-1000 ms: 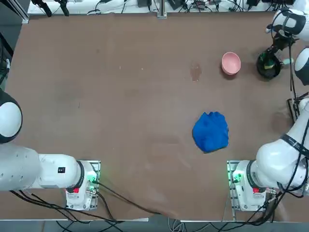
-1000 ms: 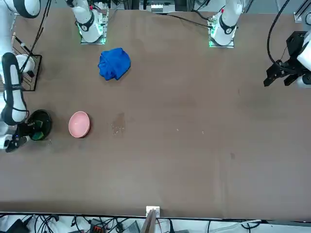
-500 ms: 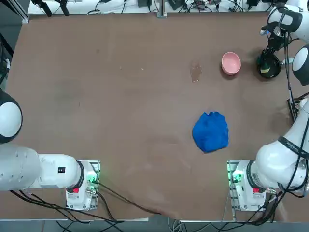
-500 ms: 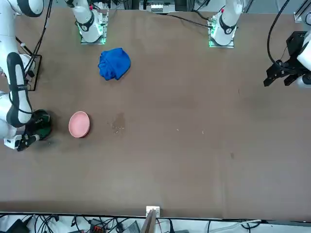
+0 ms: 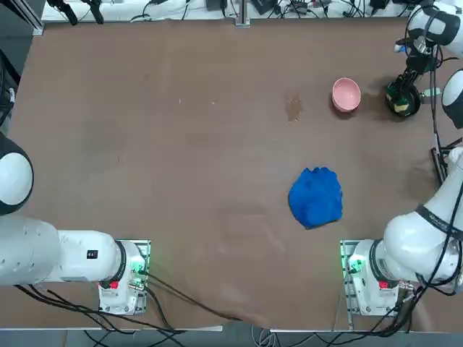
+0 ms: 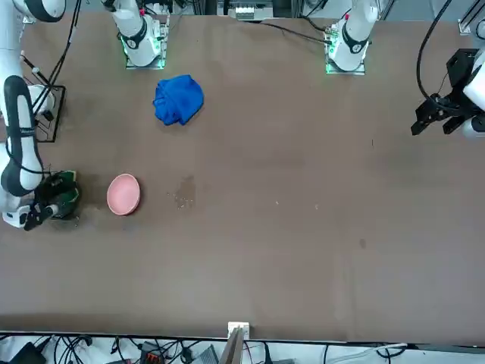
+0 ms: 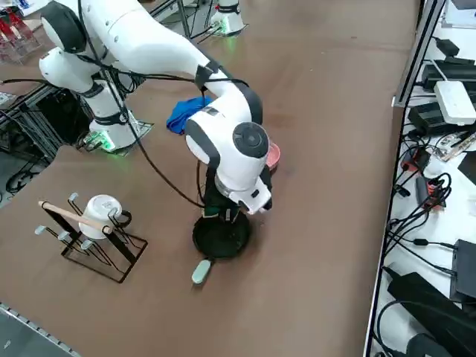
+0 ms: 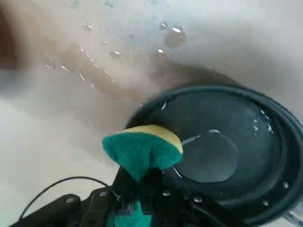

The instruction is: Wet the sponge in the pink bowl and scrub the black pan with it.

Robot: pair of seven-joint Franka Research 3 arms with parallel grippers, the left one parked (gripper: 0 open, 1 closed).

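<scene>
The black pan (image 8: pixel 227 151) is wet inside, and water drops lie on the table beside it. My right gripper (image 8: pixel 137 184) is shut on the green sponge (image 8: pixel 142 149), whose yellow layer faces down, at the pan's rim. From overhead the pan (image 5: pixel 403 100) sits at the far right of the table, under the right gripper (image 5: pixel 405 90). The pink bowl (image 5: pixel 346 95) stands just left of it, apart from the gripper. In the right side view the pan (image 7: pixel 221 236) lies below the wrist, its pale handle (image 7: pixel 201 271) pointing away from the bowl (image 7: pixel 273 155).
A crumpled blue cloth (image 5: pixel 316 196) lies nearer the arm bases, in the right half. A wire rack (image 7: pixel 93 227) holding a white mug stands by the table's right edge. A damp stain (image 5: pixel 293 108) marks the table left of the bowl.
The right wrist has swung back and forth above the pan with the sponge in its grip. The pan has shifted slightly. Bowl and cloth have not moved.
</scene>
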